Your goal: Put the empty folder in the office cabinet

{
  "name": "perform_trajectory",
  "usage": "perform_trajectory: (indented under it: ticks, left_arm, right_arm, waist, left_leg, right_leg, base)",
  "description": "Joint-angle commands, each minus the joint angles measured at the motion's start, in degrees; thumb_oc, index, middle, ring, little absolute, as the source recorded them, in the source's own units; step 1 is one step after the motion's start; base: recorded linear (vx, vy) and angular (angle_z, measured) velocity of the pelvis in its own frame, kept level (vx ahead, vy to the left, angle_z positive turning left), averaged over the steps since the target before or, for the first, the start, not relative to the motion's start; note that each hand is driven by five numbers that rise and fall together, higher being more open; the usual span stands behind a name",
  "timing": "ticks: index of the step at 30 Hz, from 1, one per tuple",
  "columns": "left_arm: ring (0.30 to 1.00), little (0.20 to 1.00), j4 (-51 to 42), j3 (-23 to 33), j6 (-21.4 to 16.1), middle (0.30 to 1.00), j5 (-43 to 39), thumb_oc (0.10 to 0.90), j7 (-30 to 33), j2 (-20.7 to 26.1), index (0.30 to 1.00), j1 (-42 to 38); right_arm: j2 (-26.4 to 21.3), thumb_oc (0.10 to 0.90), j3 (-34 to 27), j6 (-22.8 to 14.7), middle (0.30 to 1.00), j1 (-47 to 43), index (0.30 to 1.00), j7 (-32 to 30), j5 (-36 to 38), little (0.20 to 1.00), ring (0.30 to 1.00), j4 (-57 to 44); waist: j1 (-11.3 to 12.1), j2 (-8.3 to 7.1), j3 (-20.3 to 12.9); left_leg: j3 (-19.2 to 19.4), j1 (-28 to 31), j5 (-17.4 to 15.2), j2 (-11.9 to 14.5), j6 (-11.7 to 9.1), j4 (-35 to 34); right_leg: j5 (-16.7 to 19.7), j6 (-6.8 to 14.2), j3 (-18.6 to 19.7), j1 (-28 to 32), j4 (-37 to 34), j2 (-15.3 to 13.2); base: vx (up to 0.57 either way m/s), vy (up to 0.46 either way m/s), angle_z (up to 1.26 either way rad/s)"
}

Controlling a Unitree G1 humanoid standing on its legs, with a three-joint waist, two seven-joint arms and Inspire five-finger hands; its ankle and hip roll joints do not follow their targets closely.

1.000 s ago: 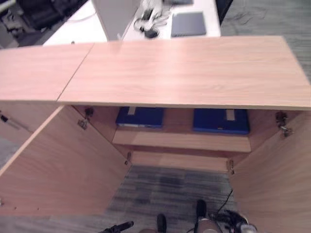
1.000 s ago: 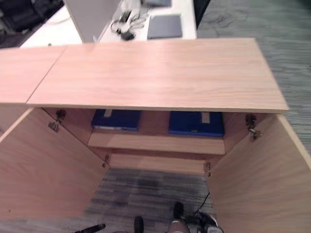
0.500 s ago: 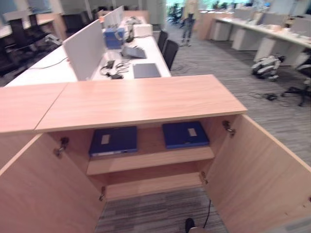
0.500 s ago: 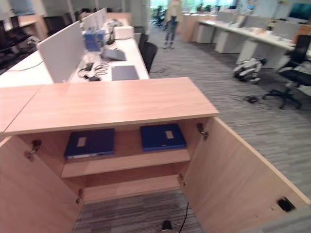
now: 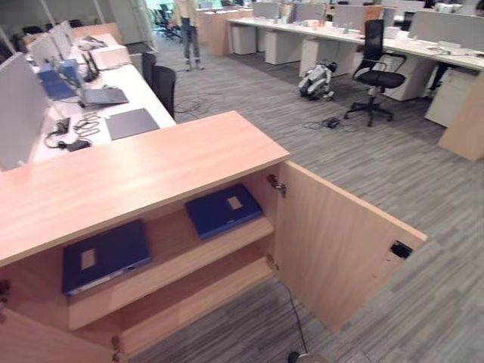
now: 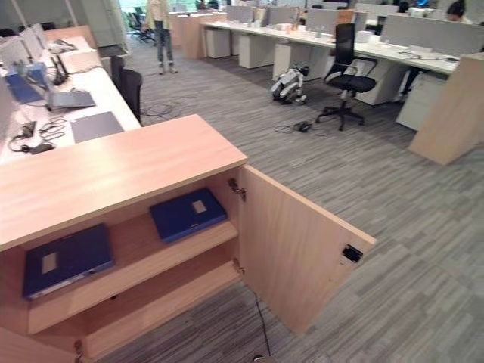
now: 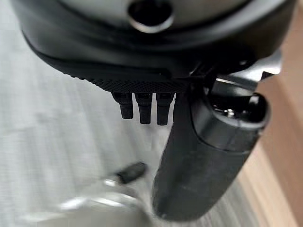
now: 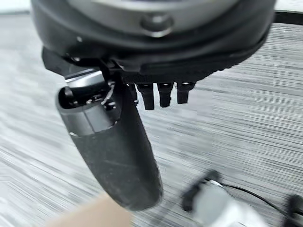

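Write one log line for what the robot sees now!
cabinet: door open | shelf: two blue folders | left hand: holds nothing | right hand: holds nothing

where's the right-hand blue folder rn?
Right-hand blue folder lies flat on the cabinet's upper shelf, just inside the open right door, apart from the other blue folder to its left.

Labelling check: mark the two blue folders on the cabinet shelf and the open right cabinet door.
left blue folder (image 5: 104,255), left eye view, middle of its cover.
right blue folder (image 5: 224,209), left eye view, middle of its cover.
cabinet door (image 5: 333,242), left eye view, middle of its inner face.
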Motion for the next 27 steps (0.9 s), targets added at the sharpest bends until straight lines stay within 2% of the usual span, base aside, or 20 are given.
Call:
perform_trajectory:
  ticks: [1, 4, 5, 6, 7, 12, 13, 17, 20, 23, 27]
  left_arm:
    - [0.900, 0.900, 0.88, 0.29, -1.45, 0.900, 0.44, 0.800, 1.13, 1.41, 0.900, -3.74]
    - [0.900, 0.900, 0.58, -0.56, -1.48, 0.900, 0.69, 0.800, 0.71, 0.86, 0.900, -3.84]
    - [0.900, 0.900, 0.73, -0.80, -1.35, 0.900, 1.03, 0.800, 0.47, 0.70, 0.900, -3.90]
    - [0.900, 0.900, 0.88, -0.82, -1.32, 0.900, 1.24, 0.800, 0.39, 0.60, 0.900, -3.99]
    - [0.900, 0.900, 1.27, -0.81, -1.10, 0.900, 1.61, 0.800, 0.10, 0.64, 0.900, -3.93]
    - [0.900, 0.900, 1.54, -0.54, -0.96, 0.900, 1.80, 0.800, -0.18, 0.51, 0.900, -3.76]
    - [0.900, 0.900, 1.47, -0.22, -0.79, 0.900, 1.93, 0.800, -0.23, 0.54, 0.900, -3.61]
    - [0.900, 0.900, 0.36, -0.46, -1.62, 0.900, 3.64, 0.800, 0.74, -1.65, 0.900, -0.08]
    - [0.900, 0.900, -0.99, -0.59, -1.97, 0.900, 3.89, 0.800, -0.19, -1.03, 0.900, 1.77]
    - [0.900, 0.900, -1.80, 0.12, -2.08, 0.900, 5.23, 0.800, -0.98, -0.42, 0.900, 2.88]
    - [0.900, 0.900, -1.85, 0.34, -2.38, 0.900, 6.70, 0.800, -1.24, 0.07, 0.900, 4.28]
  right_arm:
    - [-4.22, 0.800, -2.06, -2.74, 0.900, -2.70, 0.900, -3.63, -0.08, 0.900, 0.900, -0.62]
    - [-9.25, 0.800, -2.86, -1.96, 0.900, -4.69, 0.900, -4.44, -3.21, 0.900, 0.900, -1.24]
    - [-10.95, 0.800, -3.01, -1.76, 0.900, -5.41, 0.900, -4.69, -4.13, 0.900, 0.900, -1.72]
    - [-12.65, 0.800, -3.02, -1.74, 0.900, -6.58, 0.900, -4.73, -4.95, 0.900, 0.900, -2.27]
    - [-16.03, 0.800, -2.48, -1.63, 0.900, -8.63, 0.900, -4.95, -7.28, 0.900, 0.900, -4.24]
    - [-20.46, 0.800, -0.73, -1.74, 0.900, -12.53, 0.900, -5.74, -11.01, 0.900, 0.900, -8.97]
    - [-22.73, 0.800, 1.08, -1.82, 0.900, -14.53, 0.900, -6.39, -14.15, 0.900, 0.900, -14.17]
    - [-24.99, 0.800, 4.98, -2.22, 0.900, -17.76, 0.900, -6.19, -19.06, 0.900, 0.900, -23.54]
    - [-26.90, 0.800, 11.11, -4.14, 0.900, -20.95, 0.900, -1.19, -23.07, 0.900, 0.900, -31.98]
    - [-29.40, 0.800, 14.96, -3.68, 0.900, -21.22, 0.900, 1.59, -31.78, 0.900, 0.900, -39.21]
    - [-30.42, 0.800, 18.23, -4.61, 0.900, -21.13, 0.900, 4.39, -35.94, 0.900, 0.900, -44.88]
  waist:
    - [-1.28, -0.48, -0.87]
    - [-0.96, -0.35, -2.03]
    - [-0.73, 0.20, -2.39]
    - [-0.55, -0.15, -2.45]
    - [-0.18, 0.46, -2.80]
    - [0.62, 0.93, -2.93]
    - [1.16, 1.14, -3.01]
    - [3.19, 0.61, -2.55]
    - [5.18, 0.41, -1.75]
    - [6.03, 0.45, -1.51]
    - [6.81, 0.66, -1.28]
  left_leg:
    - [-0.09, -1.49, -5.51, -5.31, 3.48, -0.04]
    - [0.79, -1.45, -5.49, -4.49, 3.00, -0.04]
    - [0.16, -0.74, -6.87, -4.20, 2.88, -0.04]
    - [1.25, -1.05, -5.41, -3.87, 2.64, -0.04]
    - [0.74, -0.27, -6.76, -3.46, 2.50, -0.04]
    - [1.18, -0.07, -6.56, -2.71, 2.08, -0.04]
    - [1.03, -0.01, -6.28, -2.32, 1.75, -0.04]
    - [0.77, -0.76, -3.98, -1.58, 1.05, -0.04]
    - [-0.81, -1.68, -3.03, -0.97, 0.28, -0.04]
    - [-1.74, -1.90, -2.84, -0.84, -0.02, -0.04]
    - [-2.69, -2.14, -2.66, -0.85, -0.29, -0.04]
  right_leg:
    - [5.35, 5.22, 3.46, 0.97, -6.60, -3.61]
    - [5.44, 5.21, 3.79, 2.68, -9.98, -2.48]
    - [4.54, 5.63, 4.19, 3.76, -10.88, -2.07]
    - [5.26, 5.01, 4.32, 3.45, -11.01, -1.81]
    - [4.05, 5.45, 4.66, 4.17, -11.31, -1.26]
    - [3.38, 5.23, 4.57, 4.60, -11.54, -0.51]
    - [2.90, 4.99, 4.43, 4.93, -11.54, -0.17]
    - [3.13, 3.57, 2.66, 5.12, -11.54, 0.05]
    - [2.33, 2.98, 0.90, 5.69, -11.54, 0.17]
    - [1.73, 2.69, -0.17, 6.36, -11.54, 0.16]
    - [1.42, 2.51, -1.33, 6.75, -11.54, 0.11]
  base:
    - [0.06, -0.128, -0.23]
    - [0.10, -0.111, -0.24]
    - [0.09, -0.117, -0.21]
    - [0.17, -0.085, -0.24]
    - [0.07, -0.097, -0.18]
    - [0.06, -0.064, -0.16]
    - [0.04, -0.076, -0.03]
    - [-0.04, -0.124, -0.01]
    - [-0.03, -0.067, 0.40]
    - [0.00, -0.015, 0.32]
    - [0.00, 0.003, 0.13]
